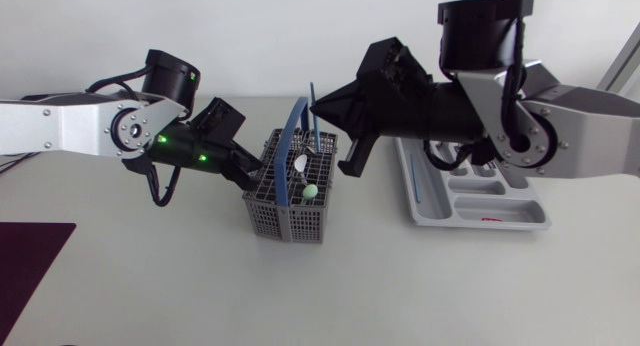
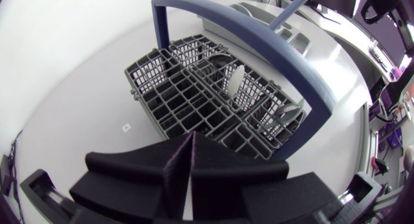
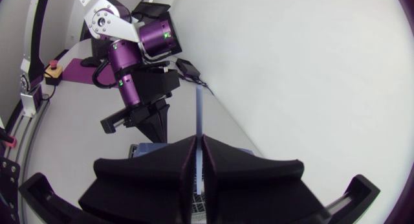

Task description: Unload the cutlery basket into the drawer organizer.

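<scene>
The grey cutlery basket [image 1: 268,216] with a blue arched handle [image 1: 290,146] stands mid-table. A white spoon [image 1: 300,162] and a green-tipped piece [image 1: 311,191] stand in it. My right gripper [image 1: 317,109] hovers above the basket, shut on the thin blue utensil handle [image 1: 312,90] that rises upright from it; in the right wrist view the blue handle [image 3: 199,114] sticks out from between the gripper's [image 3: 198,145] closed fingers. My left gripper [image 1: 254,178] is shut on the basket's left rim [image 2: 155,114]; in its own view the gripper's [image 2: 192,143] fingers cover that rim. The drawer organizer [image 1: 520,222] lies to the right.
The organizer's leftmost slot holds a blue piece [image 1: 415,186], and something red [image 1: 490,219] lies near its front edge. A dark mat [image 1: 25,256] lies at the table's left front. My right arm's bulk hangs over the organizer's back part.
</scene>
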